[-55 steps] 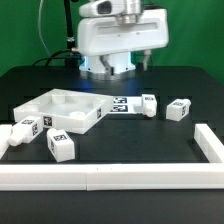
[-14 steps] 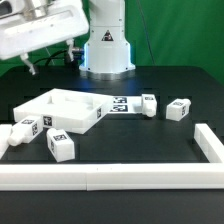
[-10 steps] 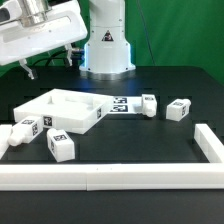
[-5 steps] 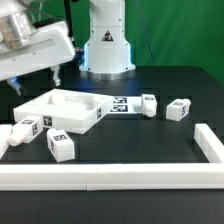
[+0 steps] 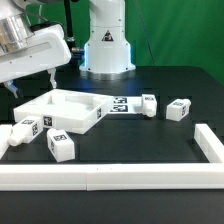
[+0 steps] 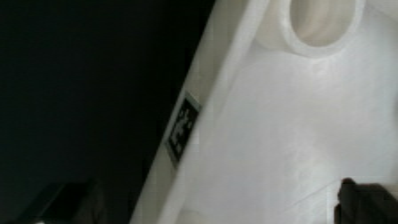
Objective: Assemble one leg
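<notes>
Black-tipped and spread wide, the gripper (image 5: pixel 32 86) holds nothing and hovers just above the corner of the white panel (image 5: pixel 62 110) at the exterior view's left. In the wrist view the panel's rim runs between the jaws, with a round hole (image 6: pixel 329 25) further along. This looks like an approach to that rim. To do it well, lower straight down with the rim centred, and close only once both jaws straddle the wall. The nearest leg (image 5: pixel 30 127) lies on the dark surface (image 5: pixel 150 145) just in front of the panel, with a second leg (image 5: pixel 60 146) near it. The descent should stay clear of both.
</notes>
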You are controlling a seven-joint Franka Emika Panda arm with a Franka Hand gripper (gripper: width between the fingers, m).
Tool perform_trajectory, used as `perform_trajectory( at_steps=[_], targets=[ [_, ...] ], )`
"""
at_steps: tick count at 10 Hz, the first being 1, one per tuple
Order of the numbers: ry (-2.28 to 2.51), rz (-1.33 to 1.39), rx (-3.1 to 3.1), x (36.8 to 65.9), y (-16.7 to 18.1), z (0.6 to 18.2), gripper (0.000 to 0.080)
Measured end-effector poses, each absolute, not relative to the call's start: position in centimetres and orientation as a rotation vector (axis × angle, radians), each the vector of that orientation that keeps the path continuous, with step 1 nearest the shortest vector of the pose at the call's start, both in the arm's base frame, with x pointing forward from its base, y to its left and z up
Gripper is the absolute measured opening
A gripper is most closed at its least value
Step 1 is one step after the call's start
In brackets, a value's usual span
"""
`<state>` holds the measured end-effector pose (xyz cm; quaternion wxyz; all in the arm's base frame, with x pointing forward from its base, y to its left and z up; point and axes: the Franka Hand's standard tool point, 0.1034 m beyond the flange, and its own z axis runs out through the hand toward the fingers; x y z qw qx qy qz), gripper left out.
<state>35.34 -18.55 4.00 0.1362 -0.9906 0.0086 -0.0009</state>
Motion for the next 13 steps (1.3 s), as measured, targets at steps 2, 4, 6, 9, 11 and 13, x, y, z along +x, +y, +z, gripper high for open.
perform_trajectory(
  at_steps=[2, 4, 6, 9, 11, 13],
  targets=[
    [0.208, 0.081, -2.865, 34.9, -18.0, 2.6, 0.0649],
    [0.239, 0.115, -2.864, 35.1, -18.5, 1.1, 0.0649],
    [0.239, 0.123, -2.873, 34.8, -18.4, 0.7, 0.0649],
    [0.24, 0.122, -2.873, 34.8, -18.5, 0.7, 0.0388],
    [0.24, 0.122, -2.874, 34.8, -18.5, 0.7, 0.0205],
    [0.237, 0.121, -2.875, 34.8, -18.5, 0.7, 0.0081]
  ],
)
